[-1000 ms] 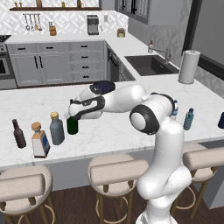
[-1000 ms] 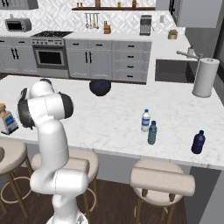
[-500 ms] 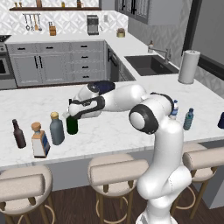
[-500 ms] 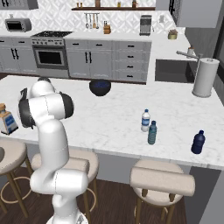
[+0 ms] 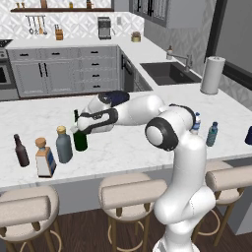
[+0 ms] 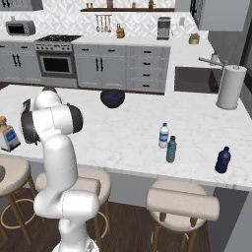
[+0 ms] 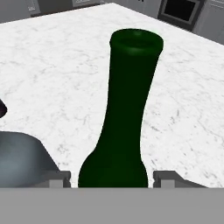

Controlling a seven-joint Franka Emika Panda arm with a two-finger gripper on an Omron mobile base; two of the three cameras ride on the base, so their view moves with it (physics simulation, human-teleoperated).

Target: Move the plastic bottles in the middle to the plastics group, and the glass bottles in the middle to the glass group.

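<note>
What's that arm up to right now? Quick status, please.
Gripper jaws astride green wine bottle, grip unconfirmed. Bottle upright beside grey-blue bottle. Nothing blocking.

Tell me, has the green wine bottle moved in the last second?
No. The green wine bottle stands in the same place, right of the grey-blue bottle.

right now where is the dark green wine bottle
In the left base view the green wine bottle stands on the counter's left part, just right of the grey-blue bottle, with the claw around it.
</note>
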